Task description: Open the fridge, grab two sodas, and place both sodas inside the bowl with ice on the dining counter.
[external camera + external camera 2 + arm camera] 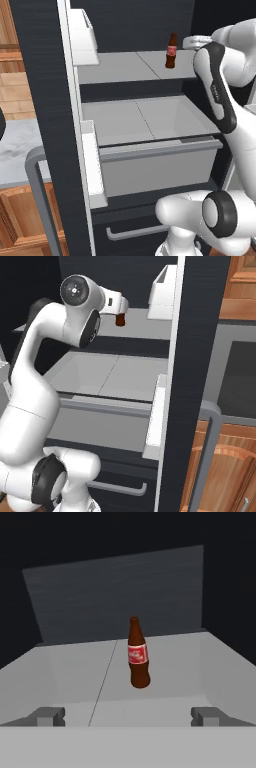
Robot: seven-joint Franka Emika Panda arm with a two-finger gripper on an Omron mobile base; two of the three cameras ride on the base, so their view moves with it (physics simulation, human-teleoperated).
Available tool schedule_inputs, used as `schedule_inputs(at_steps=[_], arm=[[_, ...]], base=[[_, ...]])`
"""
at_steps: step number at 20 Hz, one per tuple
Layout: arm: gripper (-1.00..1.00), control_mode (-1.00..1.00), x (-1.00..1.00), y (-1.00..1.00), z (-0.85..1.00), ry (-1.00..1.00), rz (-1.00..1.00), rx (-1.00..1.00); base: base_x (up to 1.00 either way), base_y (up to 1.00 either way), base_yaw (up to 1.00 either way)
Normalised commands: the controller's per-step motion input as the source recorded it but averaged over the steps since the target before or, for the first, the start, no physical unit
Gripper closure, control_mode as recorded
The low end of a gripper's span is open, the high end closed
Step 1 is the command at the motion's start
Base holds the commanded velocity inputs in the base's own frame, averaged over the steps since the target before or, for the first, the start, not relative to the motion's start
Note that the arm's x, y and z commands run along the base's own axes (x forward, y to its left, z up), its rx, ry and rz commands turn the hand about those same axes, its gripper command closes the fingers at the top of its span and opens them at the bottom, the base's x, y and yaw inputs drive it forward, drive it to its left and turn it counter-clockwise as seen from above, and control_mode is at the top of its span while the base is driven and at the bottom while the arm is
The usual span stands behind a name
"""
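**Soda bottle stands alone on the fridge shelf, fingers spread wide before it**

Soda bottle (171, 51) is your landmark: a slim dark-brown bottle with a red label, standing upright on a pale grey shelf (125, 67) inside the open fridge (47, 100). From the left base view, you see the dark open door with its white door bin (82, 37) well to the left of the bottle, and a grey bar handle (37, 195) low on that door's outer side. Below the bottle's shelf sits a second grey shelf, and under that a pale drawer (155, 170) with its front pulled toward you. To the right of the bottle, the white arm reaches in at shelf height.

From the right base view, the arm's wrist covers most of the bottle (120, 320); you see just its brown base showing under the hand. To the right of it stands the fridge's other open door, with another white bin (162, 293) on its inner face.

In the hand view, the bottle (137, 654) stands apart from the gripper (130, 716), roughly centred between the two fingertips (47, 716) but farther back on the shelf. The fingers are fully spread, holding nothing and touching nothing. Behind the bottle you see the fridge's dark grey rear wall.
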Motion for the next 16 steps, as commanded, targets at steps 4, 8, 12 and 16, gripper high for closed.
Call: schedule_inputs(at_steps=[4,8,12,16], arm=[[-1.0,-1.0,0.59,0.0,0.0,0.02,-0.07,-0.01],[-1.0,-1.0,0.55,0.0,0.0,0.04,-0.09,-0.03],[-1.0,-1.0,0.45,0.07,0.0,0.02,-0.08,-0.05],[-1.0,-1.0,0.24,0.16,0.0,0.02,-0.01,-0.05]], base=[[0.0,0.0,0.0],[0.0,0.0,0.0],[0.0,0.0,0.0],[0.0,0.0,0.0]])
